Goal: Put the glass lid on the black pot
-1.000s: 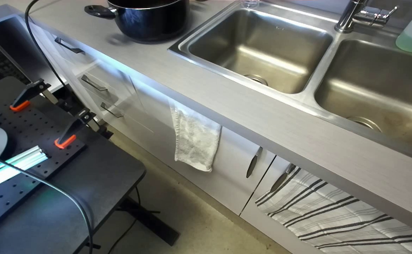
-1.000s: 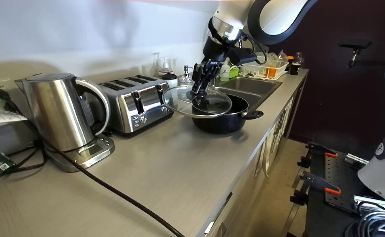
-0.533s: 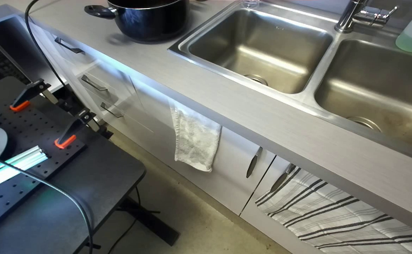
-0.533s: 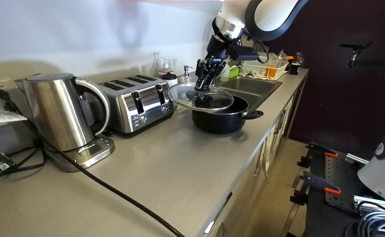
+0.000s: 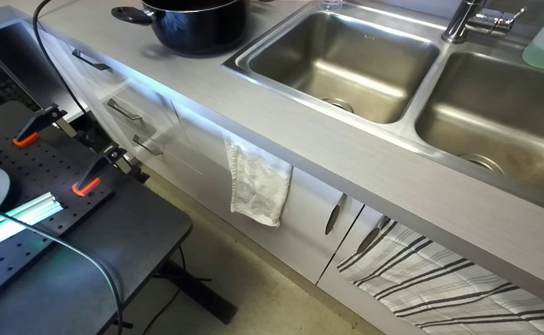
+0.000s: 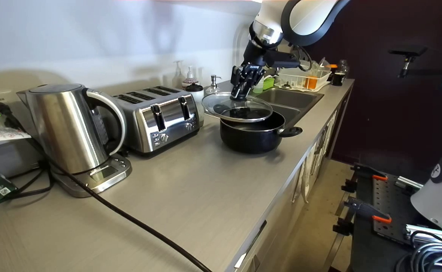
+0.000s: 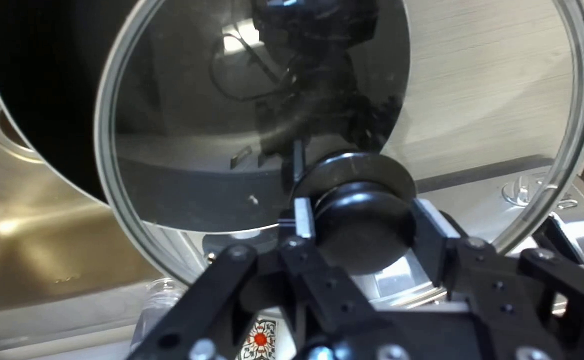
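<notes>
The glass lid (image 6: 256, 108) hangs by its black knob (image 7: 364, 225) from my gripper (image 6: 239, 97), which is shut on that knob. In the wrist view the gripper (image 7: 369, 215) has one finger on either side of the knob. The black pot (image 6: 251, 138) stands on the counter, its inside open to view; it also shows in an exterior view (image 5: 202, 28), where lid and gripper are out of view. The lid is above the pot but off-centre, overhanging toward the toaster side. In the wrist view part of the pot opening (image 7: 47, 100) lies uncovered to the left.
A toaster (image 6: 168, 124) and a kettle (image 6: 65, 128) stand along the wall. A black-topped cup (image 6: 196, 94) and soap dispensers are behind the lid. The steel sink (image 5: 346, 70) adjoins the pot. A black cable (image 6: 130, 219) crosses the counter.
My gripper and the lid have moved right and a little up in an exterior view, away from that camera and farther over the pot. The lid looks flatter. The pot has not moved.
</notes>
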Robot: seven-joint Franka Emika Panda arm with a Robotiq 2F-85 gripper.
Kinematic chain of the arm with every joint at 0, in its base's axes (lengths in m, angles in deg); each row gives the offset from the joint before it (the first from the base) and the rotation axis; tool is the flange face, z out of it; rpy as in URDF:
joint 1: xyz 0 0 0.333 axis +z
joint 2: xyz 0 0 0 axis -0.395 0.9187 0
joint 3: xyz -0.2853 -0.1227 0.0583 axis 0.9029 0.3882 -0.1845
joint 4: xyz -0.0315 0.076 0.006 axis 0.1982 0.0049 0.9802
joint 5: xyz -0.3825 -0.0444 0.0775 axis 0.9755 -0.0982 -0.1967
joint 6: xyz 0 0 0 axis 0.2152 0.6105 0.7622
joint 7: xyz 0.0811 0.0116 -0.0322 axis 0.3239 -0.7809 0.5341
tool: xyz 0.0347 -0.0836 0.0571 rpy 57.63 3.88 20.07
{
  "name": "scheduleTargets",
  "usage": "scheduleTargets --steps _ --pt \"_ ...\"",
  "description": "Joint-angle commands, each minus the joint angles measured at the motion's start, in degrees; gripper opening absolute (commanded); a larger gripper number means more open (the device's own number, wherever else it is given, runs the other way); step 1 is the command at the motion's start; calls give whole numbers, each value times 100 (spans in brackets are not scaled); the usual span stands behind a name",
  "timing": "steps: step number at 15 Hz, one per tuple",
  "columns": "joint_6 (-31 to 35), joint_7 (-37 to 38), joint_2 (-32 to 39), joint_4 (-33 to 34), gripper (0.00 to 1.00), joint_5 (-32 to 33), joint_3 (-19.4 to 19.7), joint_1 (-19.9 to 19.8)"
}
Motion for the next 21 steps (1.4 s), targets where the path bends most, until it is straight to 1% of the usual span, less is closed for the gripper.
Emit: scheduleTargets --steps 1,10,21 --pt "-143 -48 -117 45 25 -201 81 -57" --pt "-384 6 33 59 25 -337 199 -153" --pt "-462 4 281 135 25 -559 317 -172"
